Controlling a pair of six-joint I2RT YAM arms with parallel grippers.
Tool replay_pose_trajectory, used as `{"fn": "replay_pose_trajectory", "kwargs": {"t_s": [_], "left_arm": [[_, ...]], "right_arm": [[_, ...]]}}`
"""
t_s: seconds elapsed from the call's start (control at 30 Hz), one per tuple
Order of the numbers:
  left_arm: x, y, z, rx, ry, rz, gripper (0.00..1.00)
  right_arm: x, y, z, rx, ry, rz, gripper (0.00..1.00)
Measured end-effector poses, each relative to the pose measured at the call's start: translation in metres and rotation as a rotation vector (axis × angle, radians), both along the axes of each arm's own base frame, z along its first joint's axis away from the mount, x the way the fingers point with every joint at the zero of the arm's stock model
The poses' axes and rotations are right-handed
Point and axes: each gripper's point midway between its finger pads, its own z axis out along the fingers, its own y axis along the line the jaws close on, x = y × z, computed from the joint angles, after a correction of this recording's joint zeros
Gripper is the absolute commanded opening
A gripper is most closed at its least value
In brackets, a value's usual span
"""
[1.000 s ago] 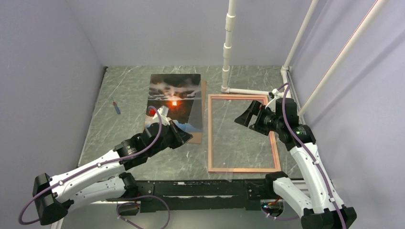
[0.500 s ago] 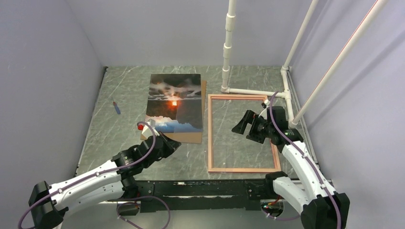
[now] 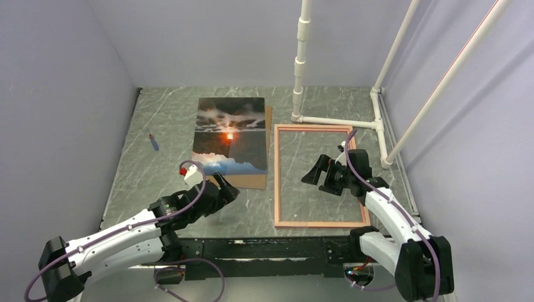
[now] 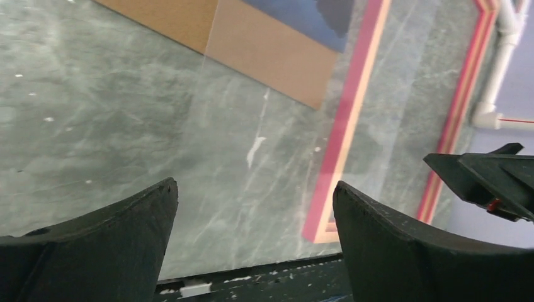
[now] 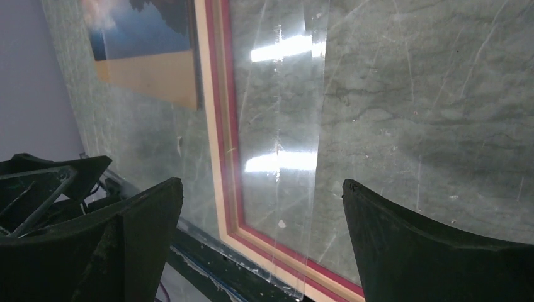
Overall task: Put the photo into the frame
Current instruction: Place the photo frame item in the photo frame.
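Brown board (image 3: 250, 181) carried the photo (image 3: 230, 135), just left of the frame (image 3: 276, 182), while my left gripper (image 3: 225, 190) and right gripper (image 3: 313, 171) hung open, holding nothing; I judged a gentle edge lift best, no creasing.

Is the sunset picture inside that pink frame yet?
Out. The photo lies on the brown board left of the frame, whose middle holds no picture.

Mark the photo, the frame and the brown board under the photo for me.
photo (image 3: 230, 135), top view, middle of the print
frame (image 3: 276, 182), top view, its left rail
brown board (image 3: 250, 181), top view, bare strip at its near edge
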Motion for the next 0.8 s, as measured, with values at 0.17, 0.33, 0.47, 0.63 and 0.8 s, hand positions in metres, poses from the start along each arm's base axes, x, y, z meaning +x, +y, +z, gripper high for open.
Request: {"fn": "replay_pose_trajectory", "kwargs": {"t_s": [0.17, 0.33, 0.47, 0.63, 0.8], "left_arm": [[-0.004, 0.018, -0.004, 0.121, 0.034, 0.016, 0.92], [-0.001, 0.024, -0.002, 0.245, 0.035, -0.02, 0.83], [0.0, 0.021, -0.011, 0.307, 0.039, -0.077, 0.74], [-0.001, 0.007, -0.032, 0.278, 0.07, -0.15, 0.6], [-0.007, 0.005, -0.062, 0.207, 0.128, -0.186, 0.54]], "right_arm": [[0.005, 0.003, -0.015, 0.024, 0.044, 0.021, 1.0], [0.006, 0.008, -0.033, 0.067, 0.09, 0.044, 0.99], [0.004, 0.012, -0.044, 0.105, 0.116, 0.06, 0.98], [0.013, 0.023, -0.043, 0.193, 0.101, 0.092, 0.94], [0.017, 0.035, -0.044, 0.303, 0.097, 0.123, 0.86]]}}
